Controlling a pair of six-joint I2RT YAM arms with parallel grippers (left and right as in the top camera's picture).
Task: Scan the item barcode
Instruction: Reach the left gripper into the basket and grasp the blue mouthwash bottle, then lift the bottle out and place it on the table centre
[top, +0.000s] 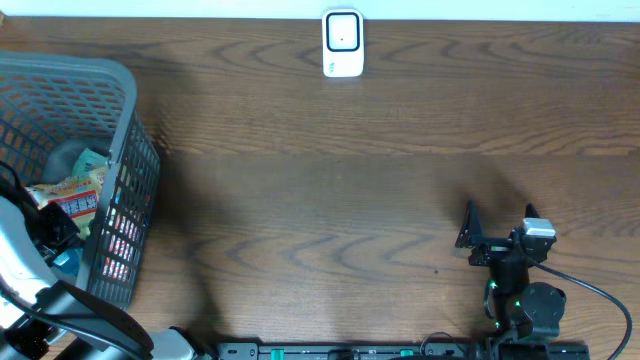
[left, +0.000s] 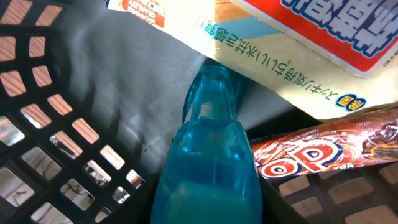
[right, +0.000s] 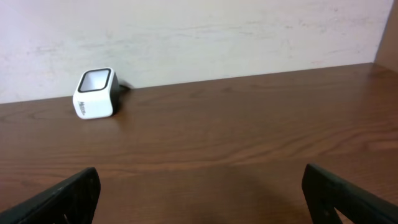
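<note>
Basket (top: 122, 108) sits at the left table (top: 330, 200) edge with items piled loose, so the left gripper (top: 55, 232) reaches in from above to fish one out. Its wrist cam is nose-down on a blue bottle (left: 208, 168), lying in the basket with its top end tucked under snack packs (left: 323, 155); likely the pick target. The left jaws are narrow and most likely on the bottle. Scanner (top: 343, 43) stands far centre, window up; the barcode must travel there. Right gripper (top: 498, 222) hangs near right, jaws wide, holding nothing, facing the scanner, probably clear of the path or ready for handover. Scan not yet done.
</note>
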